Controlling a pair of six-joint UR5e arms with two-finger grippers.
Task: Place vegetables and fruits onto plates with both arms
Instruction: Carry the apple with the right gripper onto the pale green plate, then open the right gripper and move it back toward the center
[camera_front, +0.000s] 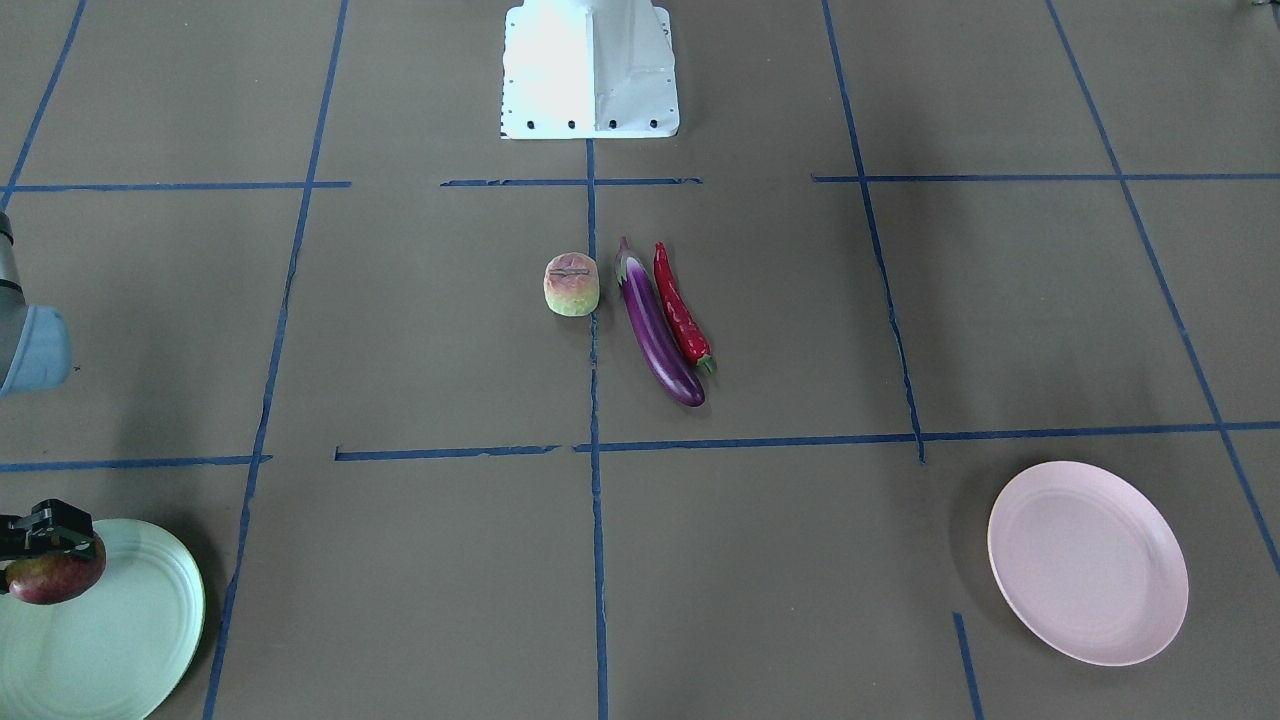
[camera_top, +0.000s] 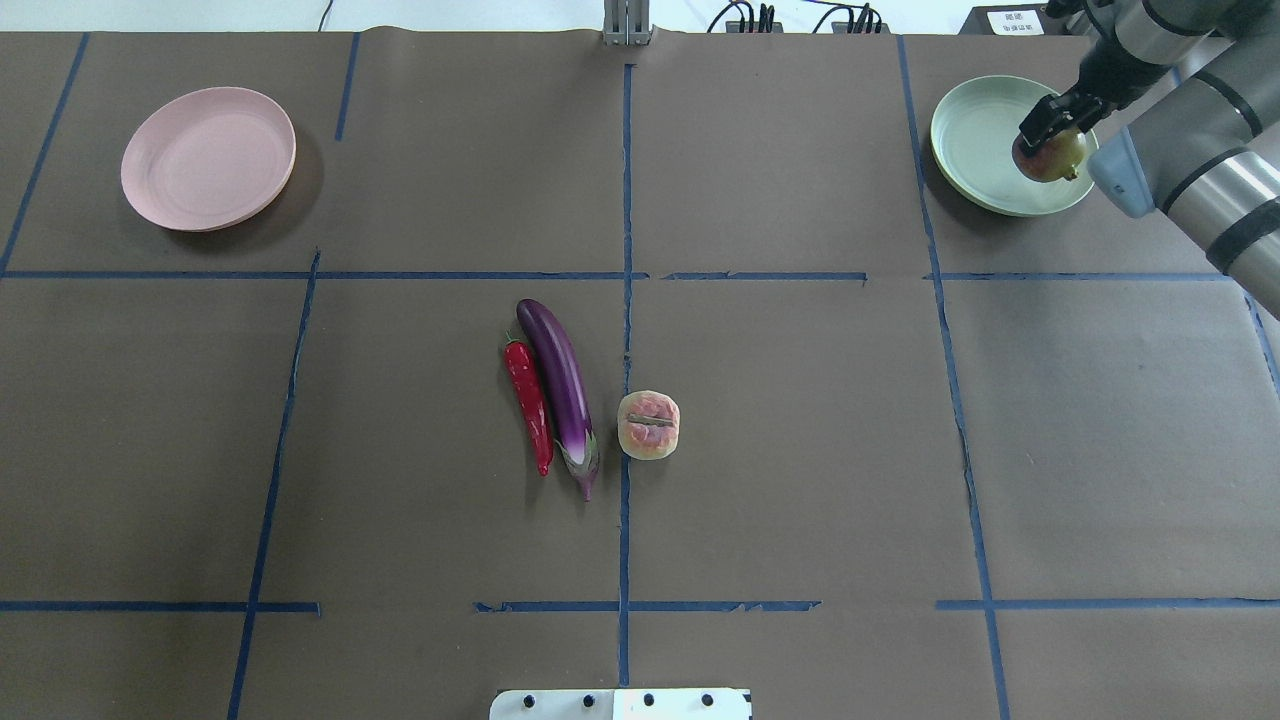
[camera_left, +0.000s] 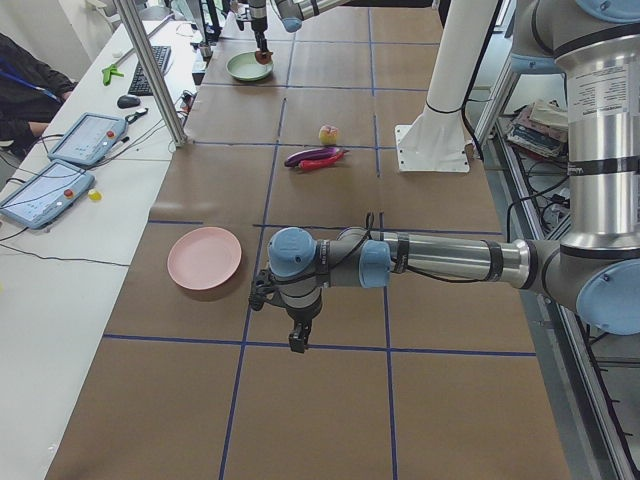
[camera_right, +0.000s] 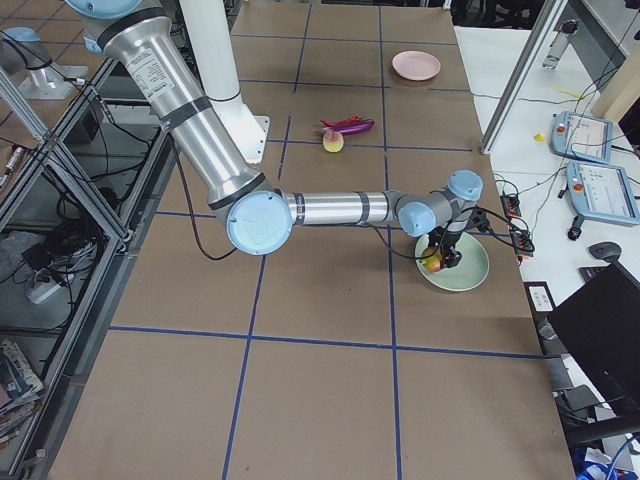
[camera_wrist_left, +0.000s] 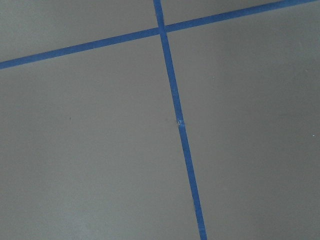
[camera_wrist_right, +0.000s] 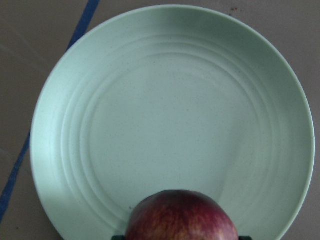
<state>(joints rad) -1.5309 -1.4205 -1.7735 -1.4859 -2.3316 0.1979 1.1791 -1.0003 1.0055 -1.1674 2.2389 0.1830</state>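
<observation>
My right gripper (camera_top: 1052, 125) is shut on the dark red-yellow apple (camera_top: 1050, 158) and holds it over the near side of the mint green plate (camera_top: 975, 140); the right wrist view shows the apple (camera_wrist_right: 182, 215) above the bare plate (camera_wrist_right: 165, 115). The purple eggplant (camera_top: 560, 385), the red chili (camera_top: 528, 400) and the pale pink-and-green fruit (camera_top: 648, 425) lie together mid-table. The pink plate (camera_top: 208, 158) holds nothing. My left gripper (camera_left: 292, 335) hangs over bare table near the pink plate (camera_left: 204, 257); I cannot tell if it is open.
The white mounting base (camera_top: 620, 703) sits at the table's robot edge. Blue tape lines (camera_wrist_left: 175, 110) cross the brown table. A side bench with tablets (camera_left: 45, 190) and a metal post (camera_left: 150, 70) runs along the far side.
</observation>
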